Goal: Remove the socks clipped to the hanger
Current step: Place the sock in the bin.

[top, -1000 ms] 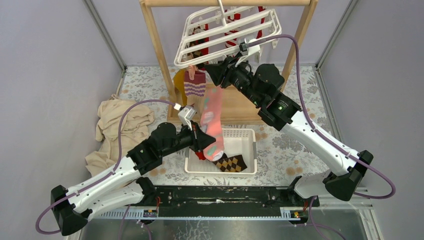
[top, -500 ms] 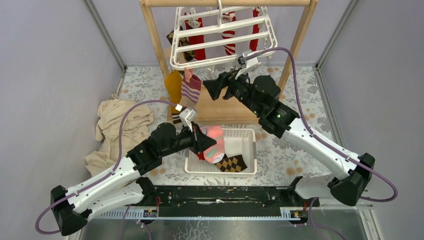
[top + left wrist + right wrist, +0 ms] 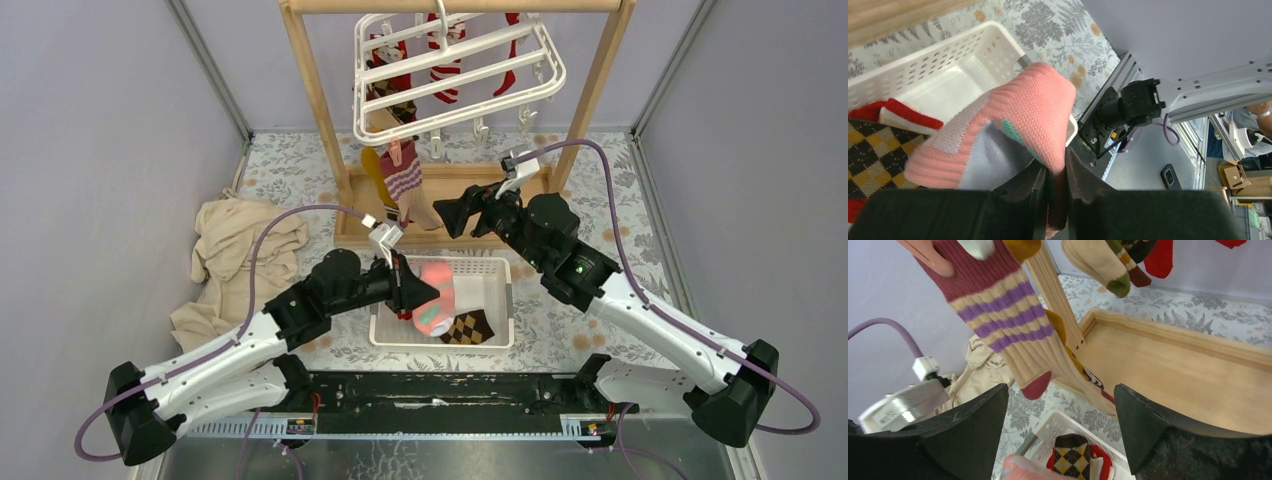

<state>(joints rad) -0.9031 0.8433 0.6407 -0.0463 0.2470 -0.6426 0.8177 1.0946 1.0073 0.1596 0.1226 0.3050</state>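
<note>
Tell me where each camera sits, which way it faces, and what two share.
Top external: high behind the arm bases, looking down and forward at the hanger, the basket, the left arm and the right arm.
Left wrist: on the left arm, looking past the left gripper, shut on the pink sock, into the basket.
Right wrist: on the right arm, looking through the open right gripper at a striped sock and the rack base.
Shared: both wrist views show the basket and argyle sock.

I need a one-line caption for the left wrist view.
Left gripper pinches a pink sock above the white basket, where an argyle sock and a red-white sock lie.
</note>
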